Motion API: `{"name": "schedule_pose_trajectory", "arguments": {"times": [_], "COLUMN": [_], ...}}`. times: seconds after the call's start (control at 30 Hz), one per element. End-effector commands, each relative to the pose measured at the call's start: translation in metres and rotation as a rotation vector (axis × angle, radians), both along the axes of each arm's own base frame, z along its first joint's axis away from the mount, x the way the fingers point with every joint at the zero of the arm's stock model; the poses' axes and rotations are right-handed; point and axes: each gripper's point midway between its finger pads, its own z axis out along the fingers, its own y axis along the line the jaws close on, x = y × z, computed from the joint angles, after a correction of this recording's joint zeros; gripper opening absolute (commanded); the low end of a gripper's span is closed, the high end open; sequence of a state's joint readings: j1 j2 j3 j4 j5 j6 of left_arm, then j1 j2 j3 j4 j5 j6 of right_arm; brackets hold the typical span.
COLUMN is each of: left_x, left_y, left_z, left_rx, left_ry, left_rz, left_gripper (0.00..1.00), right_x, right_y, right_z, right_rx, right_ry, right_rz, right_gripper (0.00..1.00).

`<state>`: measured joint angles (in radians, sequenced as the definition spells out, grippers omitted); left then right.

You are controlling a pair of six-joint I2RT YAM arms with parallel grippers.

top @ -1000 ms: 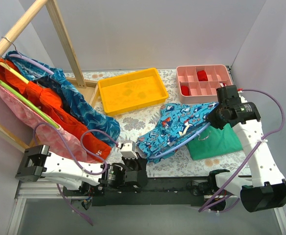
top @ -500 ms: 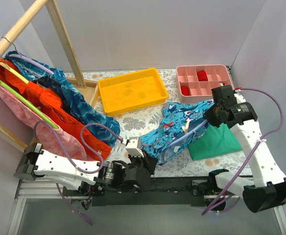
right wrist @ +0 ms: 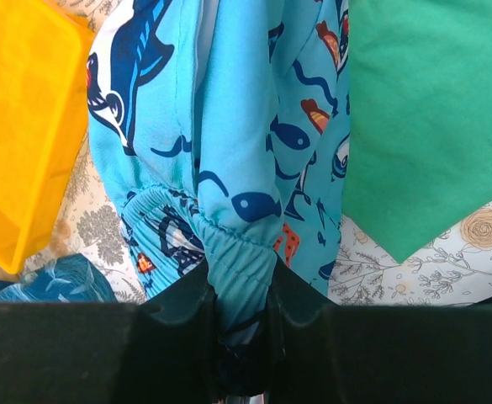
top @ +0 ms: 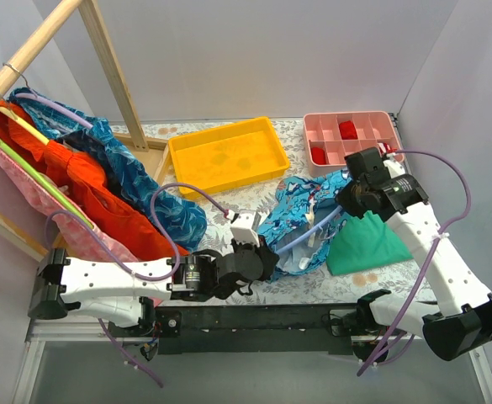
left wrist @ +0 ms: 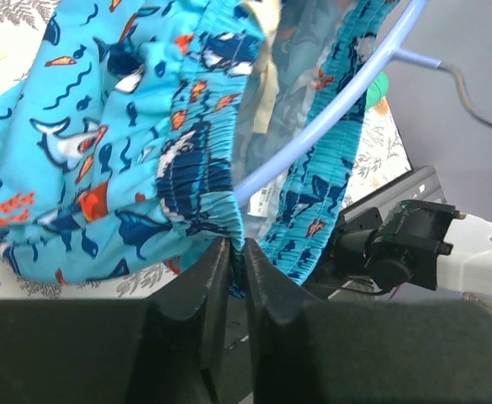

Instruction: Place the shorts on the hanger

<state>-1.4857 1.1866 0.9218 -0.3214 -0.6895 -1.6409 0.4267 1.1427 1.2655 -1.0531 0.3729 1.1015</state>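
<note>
The turquoise shorts (top: 300, 215) with the red, white and dark-blue fish print hang bunched between my two grippers above the table. The light-blue hanger (top: 313, 229) runs through the waistband; its bar (left wrist: 338, 105) and silver hook (left wrist: 481, 105) show in the left wrist view. My left gripper (top: 258, 244) is shut on the elastic waistband (left wrist: 199, 181) at the shorts' left end. My right gripper (top: 346, 198) is shut on the waistband (right wrist: 237, 252) at the right end. The hanger is hidden in the right wrist view.
A plain green folded cloth (top: 372, 244) lies under the right arm. A yellow tray (top: 227, 156) and a pink compartment box (top: 351, 139) stand at the back. A wooden rack (top: 27, 55) at left holds red, pink and teal garments (top: 136, 189) on other hangers.
Both grippers have moved toward each other. The shorts, stretched out between the grippers before, are now bunched up and lifted, and the hanger sits shorter and steeper between the arms.
</note>
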Motion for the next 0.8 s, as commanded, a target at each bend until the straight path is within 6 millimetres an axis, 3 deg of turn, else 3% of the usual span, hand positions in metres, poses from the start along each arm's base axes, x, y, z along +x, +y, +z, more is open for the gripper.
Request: {"name": "schedule_pose_trajectory", "arguments": {"times": [0.0,0.13,0.27,0.33,0.47,0.67,0.77], "left_x": [0.001,-0.006,-0.009,-0.011,-0.016,-0.041,-0.057], "left_y": [-0.012,-0.025,-0.029,-0.03,-0.032,-0.021,-0.008], "left_z": [0.015,0.016,0.011,0.012,0.031,0.04,0.042], "left_rx": [0.034,0.076,0.132,0.144,0.166,0.237,0.26], "left_ry": [-0.042,-0.067,-0.093,-0.107,-0.161,-0.173,-0.149], "left_rz": [-0.097,-0.185,-0.24,-0.267,-0.348,-0.544,-0.644], "left_gripper": [0.16,0.35,0.4,0.49,0.64,0.83,0.84], "right_x": [-0.002,-0.008,-0.013,-0.014,-0.019,-0.023,-0.025], "right_y": [0.006,0.012,0.021,0.022,0.022,0.025,0.028], "right_z": [0.01,0.008,0.007,0.007,0.004,0.006,0.004], "right_rx": [0.05,0.07,0.105,0.113,0.103,0.092,0.093], "right_ry": [-0.052,-0.031,-0.008,-0.012,-0.011,-0.019,-0.015], "right_rz": [0.024,0.06,0.113,0.123,0.16,0.235,0.265], "right_gripper": [0.01,0.01,0.01,0.01,0.01,0.01,0.01]}}
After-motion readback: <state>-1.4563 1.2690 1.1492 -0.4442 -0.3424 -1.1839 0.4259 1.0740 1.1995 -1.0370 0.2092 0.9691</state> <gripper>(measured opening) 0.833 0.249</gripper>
